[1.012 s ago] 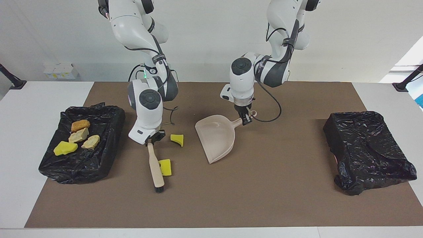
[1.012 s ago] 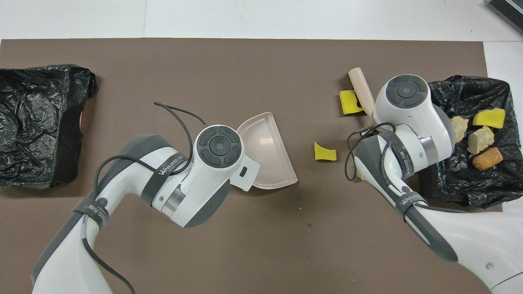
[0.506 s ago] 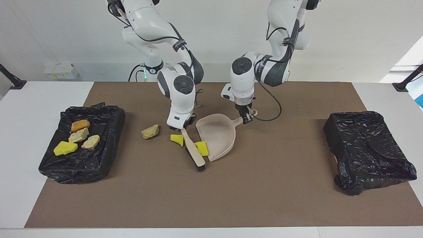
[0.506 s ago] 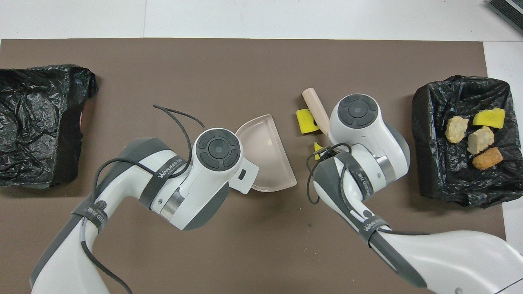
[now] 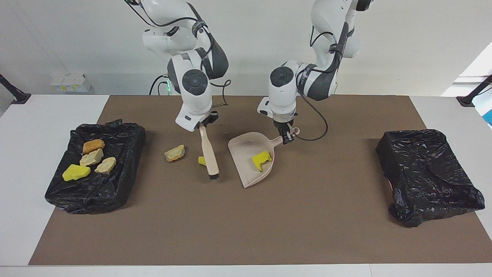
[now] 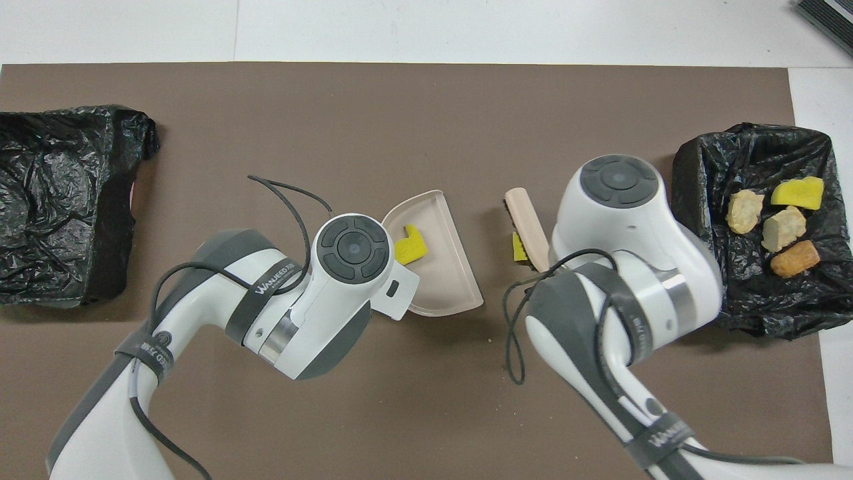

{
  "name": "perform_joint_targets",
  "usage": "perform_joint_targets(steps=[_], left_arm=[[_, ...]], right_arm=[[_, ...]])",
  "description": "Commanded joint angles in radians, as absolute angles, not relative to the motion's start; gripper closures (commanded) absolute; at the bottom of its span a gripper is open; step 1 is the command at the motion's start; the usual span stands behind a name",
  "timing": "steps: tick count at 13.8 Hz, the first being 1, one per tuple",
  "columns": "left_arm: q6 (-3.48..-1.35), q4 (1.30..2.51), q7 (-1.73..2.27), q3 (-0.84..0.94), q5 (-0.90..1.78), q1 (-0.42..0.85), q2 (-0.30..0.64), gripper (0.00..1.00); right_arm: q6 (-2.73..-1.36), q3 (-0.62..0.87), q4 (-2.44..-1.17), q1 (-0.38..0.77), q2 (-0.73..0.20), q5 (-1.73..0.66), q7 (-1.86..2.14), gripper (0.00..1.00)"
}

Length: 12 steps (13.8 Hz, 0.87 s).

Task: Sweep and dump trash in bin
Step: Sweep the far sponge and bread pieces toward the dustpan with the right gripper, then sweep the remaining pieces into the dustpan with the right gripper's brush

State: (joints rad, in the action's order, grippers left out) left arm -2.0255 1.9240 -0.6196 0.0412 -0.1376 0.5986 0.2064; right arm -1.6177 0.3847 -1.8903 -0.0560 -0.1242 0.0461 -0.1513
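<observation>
Facing view shows the right gripper [image 5: 201, 124] clamped on the handle end of the beige brush [image 5: 209, 154], which hangs tilted with its dark bristles just above the brown mat [image 5: 246, 223]. The left gripper [image 5: 286, 137] pinches the handle of the beige dustpan [image 5: 246, 154], whose open mouth faces the right arm's end of the table and whose pan rests on the mat.

One yellow foam chunk [image 5: 261, 159] lies inside the dustpan, near its back wall; the overhead view shows it [image 6: 410, 244] partly under the left wrist. A second small yellow chunk [image 5: 201, 160] sits on the mat just beside the brush, on the side away from the dustpan. A tan crusty lump [image 5: 175, 153] lies on the mat a little farther toward the right arm's end.

Four more scraps lie in the black-lined bin [image 5: 127, 181] near the mat's edge at the right arm's end: an orange-brown lump [image 5: 93, 146], two pale tan lumps [image 5: 91, 157] [image 5: 105, 165] and a yellow chunk [image 5: 76, 172]. Another black-lined bin [image 5: 426, 173] stands at the left arm's end of the mat.
</observation>
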Motion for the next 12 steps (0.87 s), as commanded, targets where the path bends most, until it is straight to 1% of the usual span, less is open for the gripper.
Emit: perform_joint_targets(steps=[1, 3, 5, 6, 8, 9, 10, 11, 12], left_arm=[[-2.065, 1.985, -0.655, 0.035, -0.143, 0.611, 0.163, 1.0], [-2.071, 1.985, -0.655, 0.034, -0.143, 0.611, 0.163, 1.0], [-2.071, 1.988, -0.653, 0.035, -0.143, 0.614, 0.161, 1.0], [-2.071, 1.991, -0.653, 0.035, -0.143, 0.621, 0.161, 1.0], [-2.074, 1.997, -0.653, 0.035, -0.143, 0.623, 0.16, 1.0], [-2.078, 2.002, -0.652, 0.035, -0.143, 0.629, 0.16, 1.0], [-2.08, 2.002, -0.652, 0.035, -0.143, 0.629, 0.158, 1.0], [-2.08, 2.003, -0.653, 0.035, -0.143, 0.629, 0.158, 1.0], [-2.08, 2.003, -0.652, 0.035, -0.143, 0.629, 0.158, 1.0]], right_arm=[[-1.546, 0.385, -1.925, -0.142, -0.057, 0.063, -0.141, 1.0], [-1.539, 0.385, -1.954, -0.182, -0.025, 0.11, -0.146, 1.0], [-1.555, 0.385, -2.002, -0.254, 0.0, 0.141, -0.14, 1.0], [-1.606, 0.385, -2.064, -0.294, 0.033, 0.147, -0.134, 1.0], [-1.783, 0.385, -2.26, -0.346, 0.145, 0.152, -0.086, 1.0], [-1.845, 0.387, -2.332, -0.359, 0.193, 0.14, -0.06, 1.0], [-1.864, 0.385, -2.367, -0.36, 0.21, 0.137, -0.054, 1.0], [-1.871, 0.385, -2.384, -0.364, 0.207, 0.135, -0.054, 1.0], [-1.908, 0.385, -2.411, -0.367, 0.204, 0.123, -0.051, 1.0]])
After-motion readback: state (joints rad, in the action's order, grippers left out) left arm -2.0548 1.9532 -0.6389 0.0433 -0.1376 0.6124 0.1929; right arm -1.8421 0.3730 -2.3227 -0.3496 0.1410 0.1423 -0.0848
